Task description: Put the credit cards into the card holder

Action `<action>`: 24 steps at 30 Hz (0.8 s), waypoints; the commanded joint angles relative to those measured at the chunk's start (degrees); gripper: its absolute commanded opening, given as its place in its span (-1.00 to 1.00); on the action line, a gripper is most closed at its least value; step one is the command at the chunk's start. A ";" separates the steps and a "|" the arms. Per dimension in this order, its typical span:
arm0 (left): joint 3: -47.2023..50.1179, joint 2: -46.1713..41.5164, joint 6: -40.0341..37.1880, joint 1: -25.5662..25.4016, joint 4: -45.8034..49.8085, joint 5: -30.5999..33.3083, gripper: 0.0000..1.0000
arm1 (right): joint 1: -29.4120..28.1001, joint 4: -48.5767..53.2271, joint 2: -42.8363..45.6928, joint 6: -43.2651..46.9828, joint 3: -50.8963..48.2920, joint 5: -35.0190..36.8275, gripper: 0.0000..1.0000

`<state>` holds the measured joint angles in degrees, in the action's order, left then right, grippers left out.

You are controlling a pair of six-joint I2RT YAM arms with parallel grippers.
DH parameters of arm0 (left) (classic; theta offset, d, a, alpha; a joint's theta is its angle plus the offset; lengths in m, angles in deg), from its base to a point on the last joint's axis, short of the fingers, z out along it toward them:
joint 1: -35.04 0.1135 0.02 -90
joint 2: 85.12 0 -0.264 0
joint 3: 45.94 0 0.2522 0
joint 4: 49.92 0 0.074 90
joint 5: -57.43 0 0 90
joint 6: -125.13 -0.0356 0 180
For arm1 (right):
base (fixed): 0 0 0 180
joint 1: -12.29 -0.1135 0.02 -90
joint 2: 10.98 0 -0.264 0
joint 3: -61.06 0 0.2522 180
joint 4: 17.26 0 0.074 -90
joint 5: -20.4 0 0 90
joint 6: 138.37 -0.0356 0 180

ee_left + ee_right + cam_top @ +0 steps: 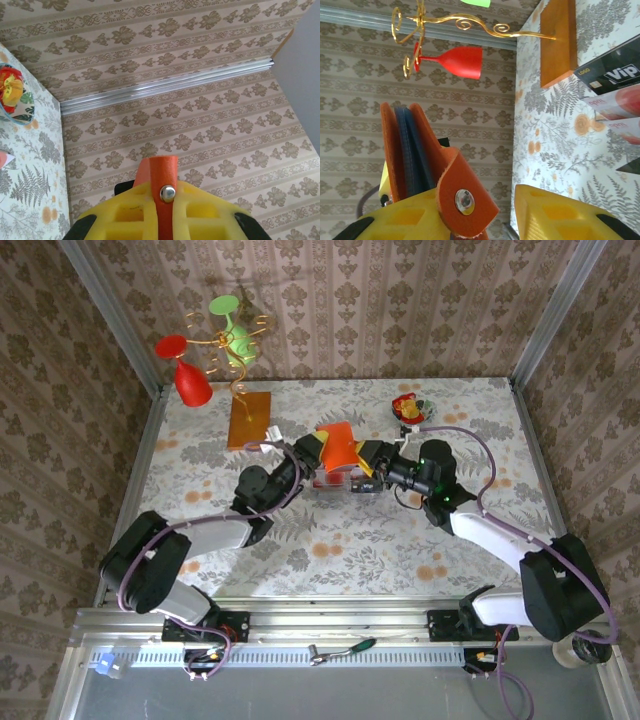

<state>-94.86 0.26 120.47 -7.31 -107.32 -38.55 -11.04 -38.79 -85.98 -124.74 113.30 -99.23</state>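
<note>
You are holding the small flat orange leather-like card holder (pixel 338 445) up off the flower-patterned table (pixel 400 540), over its middle, between your two grippers. Your left gripper (pixel 167 210) is clamping the holder's narrow orange strap, the one with the round metal snap, and its yellow fingers are pressing on it from both sides. Your right gripper (pixel 490 220) is standing partly apart. The holder's body is leaning against one yellow finger and its rounded snap flap is lying across that finger. A gap is showing between the flap and the other finger, so this gripper is pinching nothing.

In the right wrist view the holder is standing on edge, its two orange covers slightly parted and a grey-blue lining showing between them.

The credit cards (pixel 620 100), thin rectangles with red-and-white faces plus one black face reading "ViP", are lying overlapped low down by the table, just under the holder and slightly nearer to you. I cannot tell what they are resting in. From above, the holder and both grippers are covering only their far part.

Toward the table's far left corner an orange-brown wooden board (pixel 248 420) is carrying a curly gold wire stand (pixel 470 22), which is holding a red plastic goblet (pixel 455 60) and a green plastic goblet (pixel 232 330). A small bowl with red and yellow contents (pixel 410 408) is sitting near the far edge, right of the middle, well apart from the cards.
</note>
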 commanded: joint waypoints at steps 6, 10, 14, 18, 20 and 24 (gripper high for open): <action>-2.85 1.36 -0.12 -1.70 -2.42 -0.99 -1.00 | -0.32 -4.88 0.27 -2.43 -0.75 -5.47 -0.50; -3.24 1.39 -0.14 -1.89 -2.49 -0.88 -1.00 | 0.11 -4.68 0.65 -2.45 -1.97 -5.27 -0.48; -3.67 1.52 -0.28 -2.04 -2.81 -0.36 -1.00 | 0.37 -5.37 0.52 -3.03 -3.29 -4.92 -0.42; -4.62 1.67 -0.60 -2.04 -2.86 0.15 -1.00 | 0.74 -8.29 0.12 -4.60 -4.72 -4.90 -0.43; -4.96 1.84 -0.72 -2.08 -2.93 0.52 -1.00 | 0.96 -8.44 0.28 -4.72 -4.99 -5.00 -0.45; -5.44 2.45 -0.57 -2.03 -2.94 1.07 -1.00 | 1.45 -8.39 1.24 -4.79 -5.63 -5.10 -0.45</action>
<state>-97.81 1.90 120.45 -9.14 -107.78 -38.70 -9.44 -45.06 -86.05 -129.42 108.82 -100.98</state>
